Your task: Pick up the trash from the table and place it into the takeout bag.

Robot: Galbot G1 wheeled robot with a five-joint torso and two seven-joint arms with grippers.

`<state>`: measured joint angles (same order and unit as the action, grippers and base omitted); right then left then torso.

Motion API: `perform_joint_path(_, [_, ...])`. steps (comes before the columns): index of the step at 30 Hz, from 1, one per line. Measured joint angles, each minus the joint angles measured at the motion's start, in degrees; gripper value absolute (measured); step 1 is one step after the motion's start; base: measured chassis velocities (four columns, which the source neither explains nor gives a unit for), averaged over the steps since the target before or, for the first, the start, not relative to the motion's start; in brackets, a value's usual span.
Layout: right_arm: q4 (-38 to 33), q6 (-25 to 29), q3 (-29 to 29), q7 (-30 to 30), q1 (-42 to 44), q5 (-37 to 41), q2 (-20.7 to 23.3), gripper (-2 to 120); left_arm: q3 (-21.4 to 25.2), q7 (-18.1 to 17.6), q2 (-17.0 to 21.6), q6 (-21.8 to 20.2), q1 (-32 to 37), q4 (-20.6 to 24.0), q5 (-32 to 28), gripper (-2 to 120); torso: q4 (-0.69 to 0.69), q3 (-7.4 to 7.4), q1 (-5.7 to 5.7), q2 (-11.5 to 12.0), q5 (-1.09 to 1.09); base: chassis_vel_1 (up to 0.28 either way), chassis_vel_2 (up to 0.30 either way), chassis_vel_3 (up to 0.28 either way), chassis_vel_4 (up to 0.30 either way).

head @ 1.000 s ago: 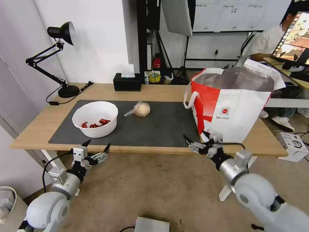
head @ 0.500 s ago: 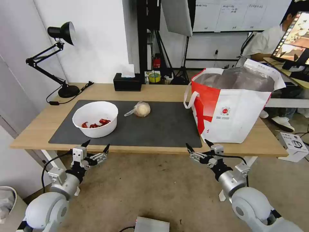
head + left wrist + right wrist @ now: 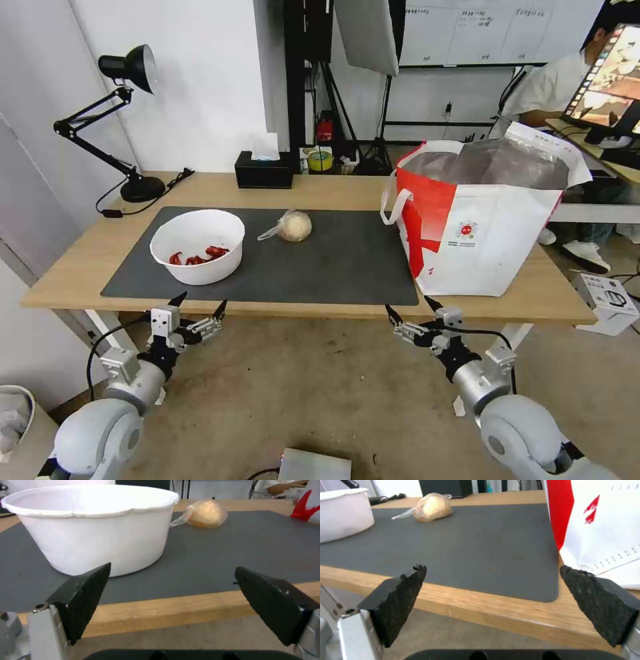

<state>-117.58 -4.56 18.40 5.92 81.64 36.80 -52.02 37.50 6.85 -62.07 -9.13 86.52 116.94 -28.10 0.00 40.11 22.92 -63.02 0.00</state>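
A white round bowl point(image 3: 197, 245) with red scraps sits on the dark grey mat point(image 3: 333, 267) at the table's point(image 3: 293, 190) left. A tan ball wrapped in clear plastic point(image 3: 292, 226) lies mid-mat. The white and red takeout bag point(image 3: 483, 217) stands open on the right end. My left gripper point(image 3: 199, 305) hangs open just above table height at the table's front edge, in front of the bowl point(image 3: 96, 525). My right gripper point(image 3: 411, 307) is open just above table height at the front edge near the bag's point(image 3: 606, 527) corner. The ball point(image 3: 205, 513) point(image 3: 431, 507) lies beyond both grippers.
A black tissue box point(image 3: 264, 170) and a black desk lamp point(image 3: 127, 120) stand along the table's far edge. Carpeted floor lies under my arms, with a small grey box point(image 3: 313, 465) on it. A cardboard box point(image 3: 608, 301) sits on the floor at right.
My right gripper has dropped from in front of the bag's lower corner to just above table height at the table's front edge. My left gripper has sunk slightly. Nothing on the table moved.
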Motion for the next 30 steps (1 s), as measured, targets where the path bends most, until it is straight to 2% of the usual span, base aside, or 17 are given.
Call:
perform_joint_path(5, [0.2, -0.1, -0.7, -0.1, -1.1, 0.6, 0.0, 100, 0.0, 0.0, 0.2, 0.1, -0.1, -0.2, 0.0, 100, -0.01, 0.0, -0.01, 0.0, 0.0, 0.0, 0.0, 0.0, 0.0])
perform_joint_path(9, [1.2, -0.9, -3.8, -1.1, -6.7, 4.7, 0.3, 100, -0.2, 0.0, 0.5, 0.1, -0.3, -0.2, 0.0, 100, 0.0, 0.0, 0.0, 0.0, 0.0, 0.0, 0.0, 0.0, 0.0])
perform_joint_path(10, [1.9, -1.7, -5.0, -1.1, -9.6, 6.1, 0.5, 100, -0.4, 0.0, 0.7, 0.1, -0.5, -0.2, -0.1, 100, 0.02, 0.0, 0.0, 0.0, -0.01, 0.0, 0.0, 0.0, 0.0])
perform_joint_path(12, [3.5, -2.9, -7.5, -1.0, -14.4, 7.6, 0.9, 100, -0.7, 0.0, 1.2, 0.1, -0.8, -0.3, -0.2, 100, -0.03, 0.0, -0.01, 0.0, 0.0, 0.0, 0.0, 0.0, 0.0])
perform_joint_path(13, [3.5, -2.9, -7.5, -1.0, -14.4, 7.6, 0.9, 100, -0.7, 0.0, 1.2, 0.1, -0.8, -0.3, -0.2, 100, -0.03, 0.0, -0.01, 0.0, 0.0, 0.0, 0.0, 0.0, 0.0])
perform_joint_path(16, [7.1, -5.0, -14.2, 1.1, -25.6, 10.6, 0.6, 100, -0.4, 0.0, 1.3, 0.2, -0.3, -0.3, -0.3, 100, 0.03, 0.01, 0.0, 0.0, -0.01, 0.0, 0.0, 0.0, 0.0])
perform_joint_path(17, [7.1, -5.0, -14.2, 1.1, -25.6, 10.6, 0.6, 100, -0.4, 0.0, 1.3, 0.2, -0.3, -0.3, -0.3, 100, 0.03, 0.01, 0.0, 0.0, -0.01, 0.0, 0.0, 0.0, 0.0])
perform_joint_path(20, [11.3, -6.0, -20.6, 2.5, -33.6, 12.2, -1.2, 100, -0.1, 0.0, 1.1, 0.2, -0.1, -0.2, -0.3, 100, 0.01, 0.0, 0.0, 0.0, -0.02, 0.0, 0.0, 0.0, 0.0])
perform_joint_path(22, [12.4, -6.2, -22.1, 2.7, -35.3, 12.6, -1.9, 100, 0.0, 0.0, 1.0, 0.3, 0.0, -0.2, -0.3, 100, 0.0, 0.01, 0.0, 0.0, -0.01, 0.0, 0.0, 0.0, 0.0])
perform_joint_path(24, [16.7, -6.6, -26.2, 3.8, -41.3, 13.4, -4.3, 100, 0.1, 0.1, 0.9, 0.3, 0.0, -0.1, -0.3, 100, 0.0, 0.01, 0.0, 0.0, 0.0, 0.0, 0.0, 0.0, 0.0])
perform_joint_path(26, [17.8, -6.7, -27.2, 4.0, -42.9, 13.5, -5.0, 100, 0.1, 0.0, 0.8, 0.3, 0.1, -0.1, -0.3, 100, 0.0, 0.0, 0.0, 0.0, -0.01, 0.0, 0.0, 0.0, 0.0])
perform_joint_path(30, [25.0, -7.6, -32.1, 4.8, -51.4, 14.9, -9.2, 100, 0.4, 0.0, 0.5, 0.3, 0.2, -0.1, -0.3, 100, 0.02, 0.01, 0.01, 0.0, -0.02, 0.0, 0.0, 0.0, 0.0])
